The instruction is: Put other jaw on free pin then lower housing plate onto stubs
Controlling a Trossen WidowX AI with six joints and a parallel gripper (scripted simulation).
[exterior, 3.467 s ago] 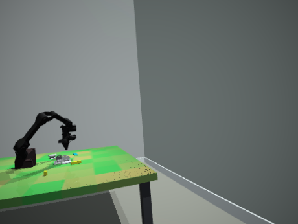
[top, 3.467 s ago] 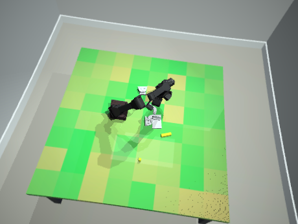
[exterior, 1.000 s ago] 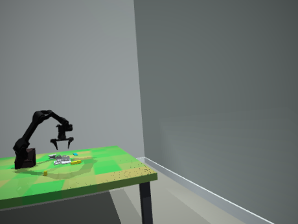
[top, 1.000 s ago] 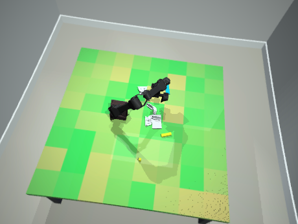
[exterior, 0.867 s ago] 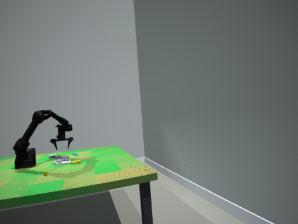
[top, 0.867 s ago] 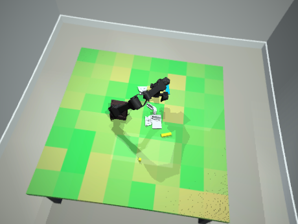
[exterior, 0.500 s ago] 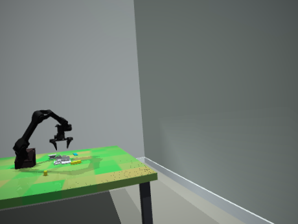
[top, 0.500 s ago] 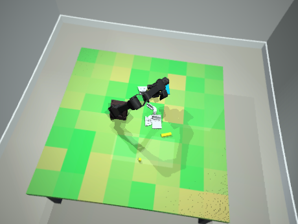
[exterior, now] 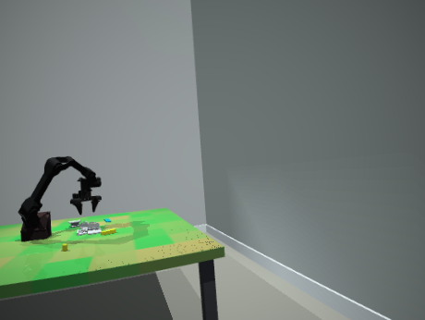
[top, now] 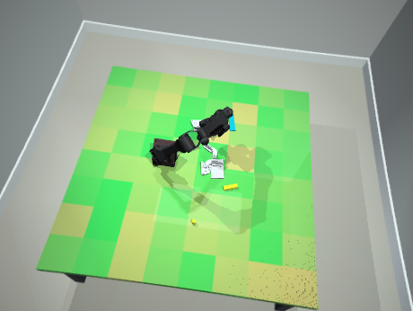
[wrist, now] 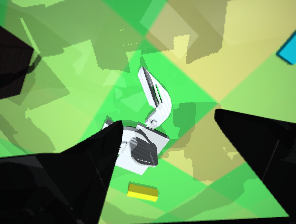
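My gripper [top: 215,136] [exterior: 88,213] [wrist: 167,119] is open and empty, well above the table, with its fingers wide apart over the white parts. A curved white jaw [top: 213,151] [wrist: 164,102] reaches out from a white base assembly [top: 217,171] [wrist: 131,165]. A squarish white block with a dark grey face sits on that assembly. The left finger hides part of the assembly in the wrist view. I cannot tell the pins, or whether any teeth mesh. A separate white piece, probably the housing plate [top: 196,123] [exterior: 74,223], lies farther back, partly hidden by the arm in the top view.
A yellow bar [top: 231,187] [exterior: 108,231] [wrist: 143,192] lies beside the assembly. A blue block [top: 232,124] [exterior: 107,220] [wrist: 289,51] lies at the back. A small yellow cylinder [top: 194,221] [exterior: 65,248] stands nearer the front. The arm's dark base [top: 167,157] is to the left.
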